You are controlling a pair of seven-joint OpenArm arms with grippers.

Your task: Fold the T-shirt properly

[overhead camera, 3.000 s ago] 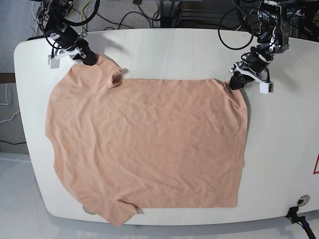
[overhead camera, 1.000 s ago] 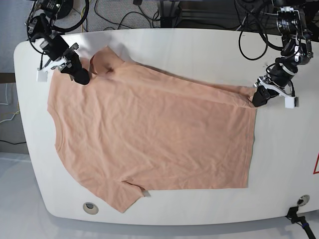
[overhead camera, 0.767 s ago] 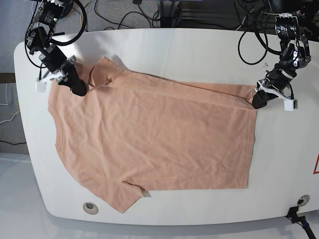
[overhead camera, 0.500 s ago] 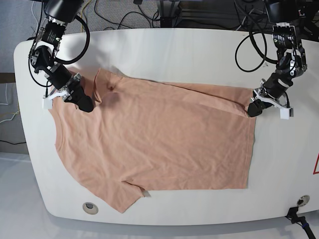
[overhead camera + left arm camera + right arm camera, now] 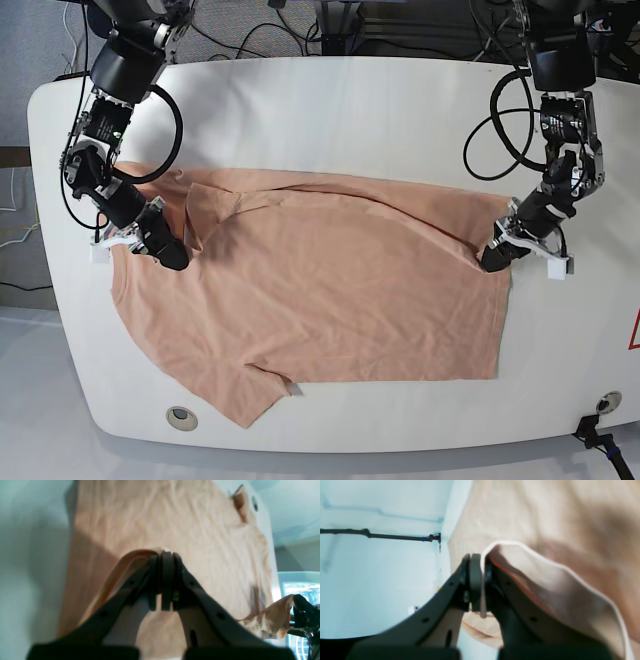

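"Peach-pink cloth, and where's it caught?"

"Right between the left gripper's tips (image 5: 163, 557). They're pressed together on the upper edge of the T-shirt (image 5: 350, 300), holding it up. The right gripper (image 5: 480, 560) pinches that edge too, a pale rim of cloth running down between its fingers."

"And just beside them?"

"From the left gripper the raised edge curves away toward the arms' side, dips back at the right gripper, and shades the layer underneath. Right by the right gripper there's a loose, rumpled flap (image 5: 208, 208)."

"Anything different from half a second ago?"

"Both grippers have come further over the shirt, away from the arms' bases. The left one has shifted inward a little as well. So the strip of under-layer showing behind them is wider, while the bottom hem lies just where it did."

"Farther out?"

"Beyond the grippers, the rest of the shirt is spread on the white table (image 5: 350, 110). Past the right gripper, a corner (image 5: 250, 395) sticks out with a small fold at its side. Farther on is a round insert (image 5: 182, 418) in the tabletop, near that corner. Well apart from the left gripper, past the hem, a black fixture (image 5: 598, 438) stands at the table's corner."
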